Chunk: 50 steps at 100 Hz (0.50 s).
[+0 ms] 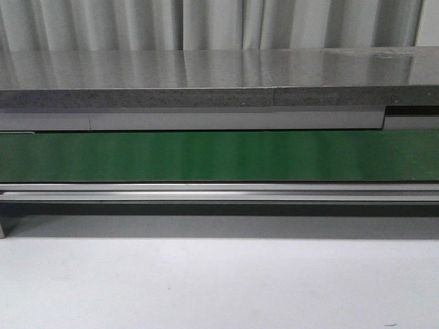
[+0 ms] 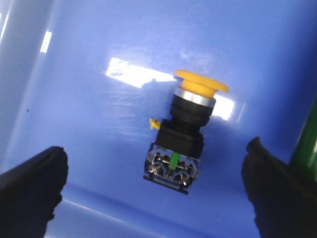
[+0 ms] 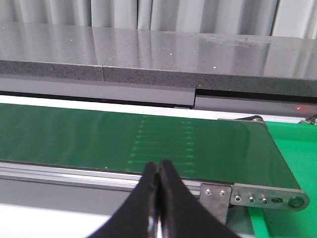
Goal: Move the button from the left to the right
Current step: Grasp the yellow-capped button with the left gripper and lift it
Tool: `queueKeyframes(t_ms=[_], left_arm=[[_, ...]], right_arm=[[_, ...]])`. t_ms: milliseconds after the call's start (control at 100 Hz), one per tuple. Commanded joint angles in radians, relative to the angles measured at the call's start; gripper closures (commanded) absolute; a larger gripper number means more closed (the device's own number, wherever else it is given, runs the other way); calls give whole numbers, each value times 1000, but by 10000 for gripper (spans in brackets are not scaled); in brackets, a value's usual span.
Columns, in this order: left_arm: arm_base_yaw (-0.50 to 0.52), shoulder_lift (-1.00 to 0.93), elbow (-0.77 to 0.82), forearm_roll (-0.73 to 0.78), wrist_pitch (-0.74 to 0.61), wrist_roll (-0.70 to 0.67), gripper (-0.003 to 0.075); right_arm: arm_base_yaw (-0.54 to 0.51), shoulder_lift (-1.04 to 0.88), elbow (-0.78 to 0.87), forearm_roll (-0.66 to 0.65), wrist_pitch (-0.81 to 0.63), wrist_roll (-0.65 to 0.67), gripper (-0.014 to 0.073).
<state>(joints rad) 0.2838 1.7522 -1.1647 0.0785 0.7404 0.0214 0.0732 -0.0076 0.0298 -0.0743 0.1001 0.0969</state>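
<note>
Across the front view runs a long green conveyor belt (image 1: 219, 156), with a grey speckled counter (image 1: 206, 75) behind it and pale curtains (image 1: 206, 24) beyond. Nearer the camera lies a white tabletop (image 1: 219, 284). Under the left wrist, a blue bin (image 2: 74, 99) holds the button (image 2: 185, 129), lying on its side on the bin floor between the 2 wide-spread fingers of the left gripper (image 2: 158, 188), touching neither. Above the belt's edge, the right gripper (image 3: 159, 198) has its fingers pressed together on nothing. No writing is legible anywhere.
</note>
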Motion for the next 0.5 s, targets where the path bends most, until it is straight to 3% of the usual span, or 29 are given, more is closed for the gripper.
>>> queueKeyframes(t_ms=[0,490], left_arm=[[4,-22,-31,-6,-47,-1,47],[30,67,-39,-14,-68,-1,52]], right_arm=[[2,-18,-1,-11,-81,0,662],[2,-18,-1,-11,-81,0,662]])
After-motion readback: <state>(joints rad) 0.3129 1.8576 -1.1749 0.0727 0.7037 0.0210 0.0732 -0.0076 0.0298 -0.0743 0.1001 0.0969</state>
